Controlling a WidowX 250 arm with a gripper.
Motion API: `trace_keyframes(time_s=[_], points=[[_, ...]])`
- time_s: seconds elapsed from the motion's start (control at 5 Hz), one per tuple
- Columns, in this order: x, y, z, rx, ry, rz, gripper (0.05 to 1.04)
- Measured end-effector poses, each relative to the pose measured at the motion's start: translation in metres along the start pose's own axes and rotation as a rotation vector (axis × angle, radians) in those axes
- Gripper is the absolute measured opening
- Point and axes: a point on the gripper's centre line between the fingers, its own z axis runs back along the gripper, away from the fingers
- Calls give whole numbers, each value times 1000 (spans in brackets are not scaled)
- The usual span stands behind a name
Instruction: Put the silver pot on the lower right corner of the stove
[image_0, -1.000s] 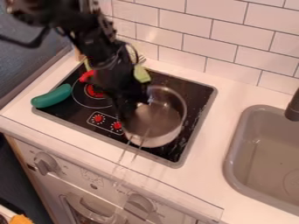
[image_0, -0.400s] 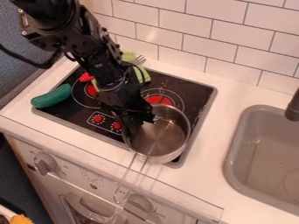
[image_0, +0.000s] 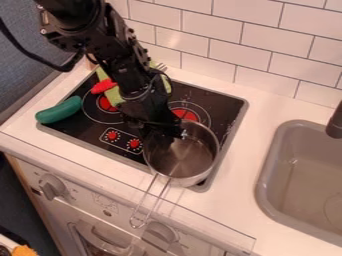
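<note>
The silver pot (image_0: 190, 159) has slid to the stove's (image_0: 220, 104) lower right corner, baring a red burner (image_0: 188, 115); placement looks nearly done, though I cannot tell whether the gripper (image_0: 167, 140) grasps its rim.

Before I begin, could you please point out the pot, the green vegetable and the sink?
Pot (image_0: 189, 157): camera view, on its inside bottom.
Green vegetable (image_0: 59, 110): camera view, middle of its body.
Sink (image_0: 270, 162): camera view, left side of its rim.
</note>
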Motion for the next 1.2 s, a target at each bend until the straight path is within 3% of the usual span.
trace_keyframes(time_s=[0.2,0.4,0.6,0.8,1.0,1.2], points=[[2,-1,1,-3,-4,5,878],[3,-1,3,-6,2,1,1007],[11,-1,21,11,-11,-13,1002],[13,-1,38,-4,-13,-18,1000],[22,-5,71,-9,-91,-25,1000],[22,-9,90,-7,-108,-11,1000]])
